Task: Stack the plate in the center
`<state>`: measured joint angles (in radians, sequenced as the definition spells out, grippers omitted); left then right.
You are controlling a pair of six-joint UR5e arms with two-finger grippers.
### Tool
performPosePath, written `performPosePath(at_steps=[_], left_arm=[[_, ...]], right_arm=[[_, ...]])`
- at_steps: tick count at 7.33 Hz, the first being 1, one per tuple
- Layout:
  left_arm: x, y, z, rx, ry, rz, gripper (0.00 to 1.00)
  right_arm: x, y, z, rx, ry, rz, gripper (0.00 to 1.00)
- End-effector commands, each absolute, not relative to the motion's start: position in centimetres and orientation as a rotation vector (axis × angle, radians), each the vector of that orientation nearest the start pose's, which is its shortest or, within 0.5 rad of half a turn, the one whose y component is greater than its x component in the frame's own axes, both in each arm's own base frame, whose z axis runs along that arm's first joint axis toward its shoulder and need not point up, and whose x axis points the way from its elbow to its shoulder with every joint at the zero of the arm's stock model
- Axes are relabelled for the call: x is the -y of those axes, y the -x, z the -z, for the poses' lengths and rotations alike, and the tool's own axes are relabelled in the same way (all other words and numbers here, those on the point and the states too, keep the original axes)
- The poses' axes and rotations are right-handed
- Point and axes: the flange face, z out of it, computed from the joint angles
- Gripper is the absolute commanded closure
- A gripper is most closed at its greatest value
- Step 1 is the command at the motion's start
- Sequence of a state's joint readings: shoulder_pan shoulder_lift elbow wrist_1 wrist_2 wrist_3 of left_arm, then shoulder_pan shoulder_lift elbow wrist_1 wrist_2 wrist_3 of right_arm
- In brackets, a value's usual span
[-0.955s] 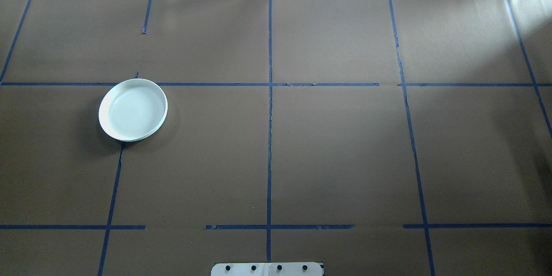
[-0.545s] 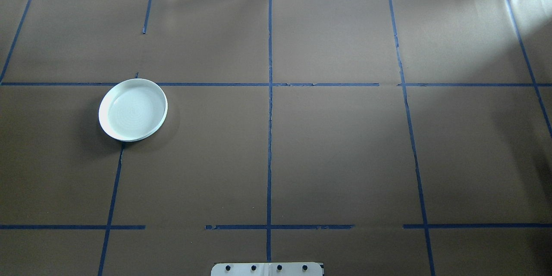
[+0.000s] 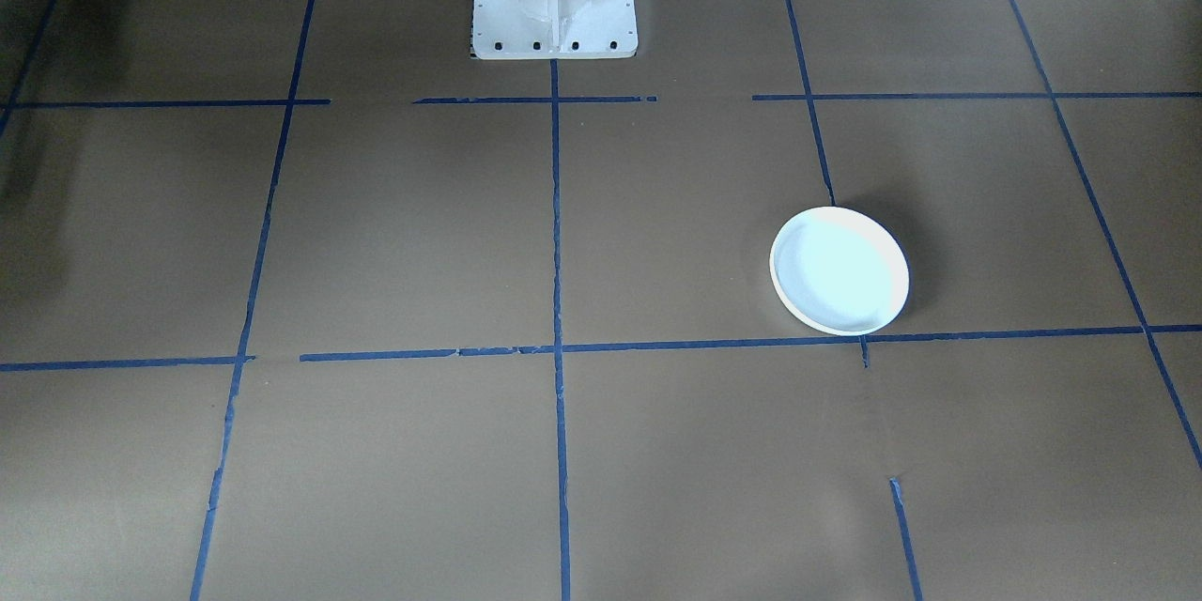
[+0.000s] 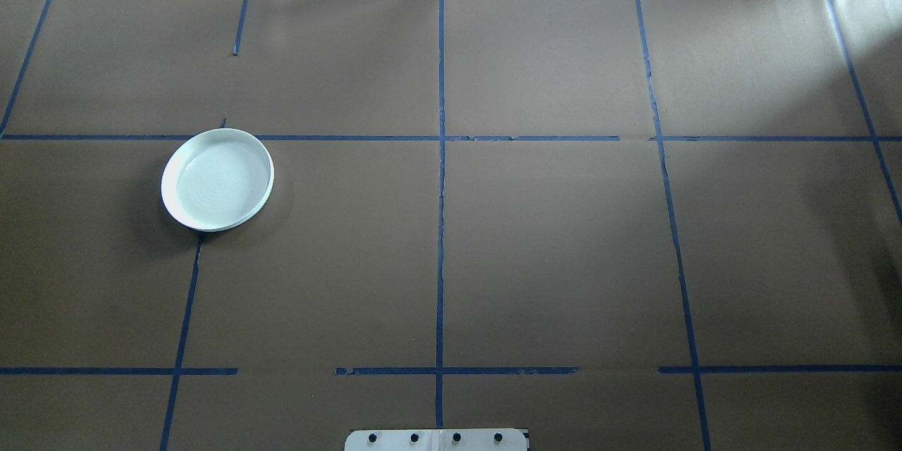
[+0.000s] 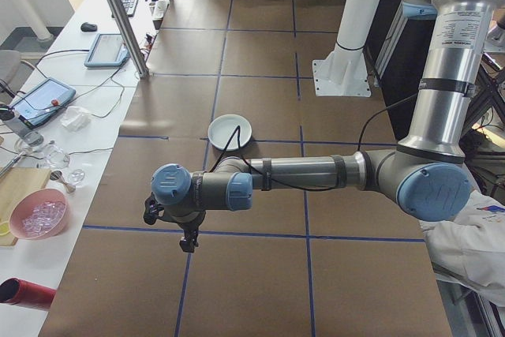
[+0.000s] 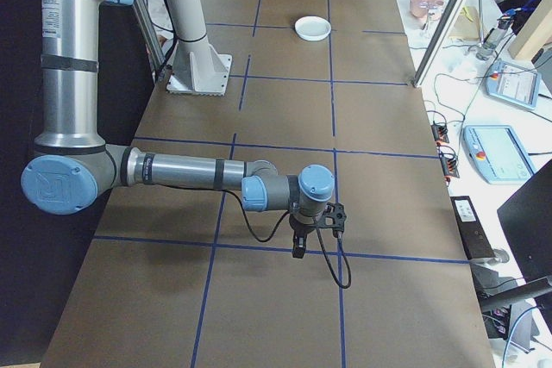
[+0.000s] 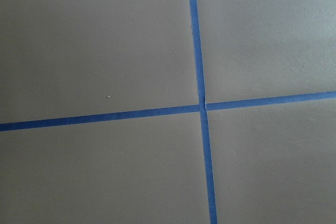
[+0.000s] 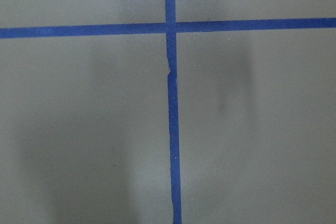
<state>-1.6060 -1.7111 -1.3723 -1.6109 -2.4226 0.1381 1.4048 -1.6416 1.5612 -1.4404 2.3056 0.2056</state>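
The white plate (image 4: 217,180) rests flat on the table (image 4: 550,254), left of centre, touching a blue tape line (image 4: 440,225) crossing, so it lies nearest the left arm. Left tool (image 5: 188,238) and right tool (image 6: 299,243) hang over bare paper (side views only): clench state cannot be told.

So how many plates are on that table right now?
1. A white plate sits on the robot's left side of the table, off the center. Its rim looks layered, so more may be nested beneath.
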Motion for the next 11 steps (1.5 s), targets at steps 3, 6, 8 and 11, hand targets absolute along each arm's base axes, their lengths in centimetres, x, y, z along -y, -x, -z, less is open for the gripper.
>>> performPosePath(at_steps=[3, 6, 8, 11], left_arm=[[54.39, 9.70, -67.34, -0.848, -0.074, -0.057, 0.00], [54.40, 9.70, -67.26, -0.848, -0.076, -0.057, 0.00], [54.40, 9.73, -67.30, -0.844, -0.075, -0.058, 0.00], [54.30, 9.94, -66.79, -0.823, -0.084, -0.056, 0.00]], right_arm=[[46.81, 1.08, -68.72, 0.731, 0.090, -0.020, 0.00], [46.81, 1.08, -68.72, 0.731, 0.090, -0.020, 0.00], [46.81, 1.08, -68.72, 0.731, 0.090, -0.020, 0.00], [46.81, 1.08, -68.72, 0.731, 0.090, -0.020, 0.00]])
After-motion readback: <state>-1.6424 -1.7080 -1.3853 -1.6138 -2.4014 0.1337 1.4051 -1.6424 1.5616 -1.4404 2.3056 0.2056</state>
